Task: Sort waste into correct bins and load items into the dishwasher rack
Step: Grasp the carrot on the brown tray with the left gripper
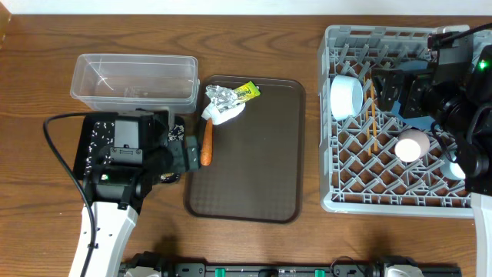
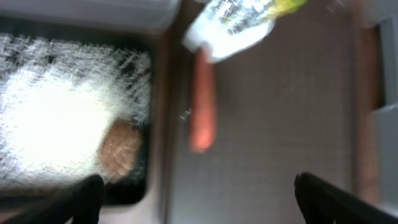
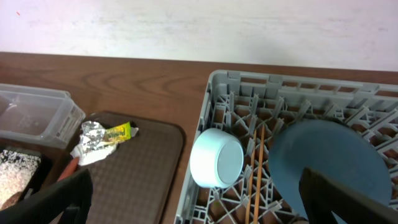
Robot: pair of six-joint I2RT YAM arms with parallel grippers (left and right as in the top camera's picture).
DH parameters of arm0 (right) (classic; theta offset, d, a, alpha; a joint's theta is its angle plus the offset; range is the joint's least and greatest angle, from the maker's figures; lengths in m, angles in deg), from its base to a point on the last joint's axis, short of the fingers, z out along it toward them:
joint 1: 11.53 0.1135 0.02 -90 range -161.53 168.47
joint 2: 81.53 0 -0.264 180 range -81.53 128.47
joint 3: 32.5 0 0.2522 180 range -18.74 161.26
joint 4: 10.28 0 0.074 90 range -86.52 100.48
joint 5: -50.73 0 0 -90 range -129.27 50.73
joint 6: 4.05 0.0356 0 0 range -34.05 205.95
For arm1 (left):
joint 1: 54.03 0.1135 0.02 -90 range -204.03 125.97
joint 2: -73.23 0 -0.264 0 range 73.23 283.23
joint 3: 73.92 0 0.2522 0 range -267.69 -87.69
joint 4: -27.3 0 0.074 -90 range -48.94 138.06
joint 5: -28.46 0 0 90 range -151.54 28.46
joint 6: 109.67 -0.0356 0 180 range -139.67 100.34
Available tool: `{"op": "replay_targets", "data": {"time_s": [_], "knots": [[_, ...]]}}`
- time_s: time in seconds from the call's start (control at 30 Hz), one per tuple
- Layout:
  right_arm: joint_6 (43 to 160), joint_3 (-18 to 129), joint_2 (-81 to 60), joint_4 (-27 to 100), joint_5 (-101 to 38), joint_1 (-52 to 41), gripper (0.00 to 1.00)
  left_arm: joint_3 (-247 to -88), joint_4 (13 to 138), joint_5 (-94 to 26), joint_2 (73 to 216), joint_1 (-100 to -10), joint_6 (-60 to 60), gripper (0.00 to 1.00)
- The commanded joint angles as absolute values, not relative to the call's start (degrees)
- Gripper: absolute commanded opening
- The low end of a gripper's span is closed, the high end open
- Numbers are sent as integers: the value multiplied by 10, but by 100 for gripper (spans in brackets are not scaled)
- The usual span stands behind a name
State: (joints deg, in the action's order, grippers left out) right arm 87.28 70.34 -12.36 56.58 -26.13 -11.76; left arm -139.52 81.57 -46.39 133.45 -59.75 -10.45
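1. Wood-grain desk, with a pale wall behind it in the right wrist view.
2. On the right, a grey rack holds a white bowl on its side and chopsticks lying along the lattice. A dark-blue plate sits beside them, and a pink cup is nearby.
3. In the middle, a brown serving tray carries crumpled foil, a yellow-green sachet and white paper. A carrot stick lies at its left edge.
4. The print on the sachet is too small to read.
5. A clear tub sits behind the black tray, which holds rice and a brown lump.
6. The left tool is spread wide and empty, with the carrot stick just ahead of it. Its view is blurred.
7. The right tool is spread wide and empty above the rack.
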Motion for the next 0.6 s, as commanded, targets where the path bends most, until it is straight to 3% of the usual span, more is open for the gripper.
{"op": "replay_targets", "data": {"time_s": [0.0, 0.17, 0.27, 0.47, 0.57], "knots": [[883, 704, -125, 567, -257, -116, 99, -1402, 778, -394, 1348, -609, -75, 98], [883, 704, -125, 567, -257, -116, 99, -1402, 761, -414, 1423, -651, -102, 100], [883, 704, -125, 567, -257, -116, 99, -1402, 754, -471, 1489, -679, -102, 89], [883, 704, -125, 567, -257, -116, 99, -1402, 690, -504, 1602, -716, -102, 84], [883, 704, -125, 567, -257, -116, 99, -1402, 674, -571, 1642, -725, -101, 74]]}}
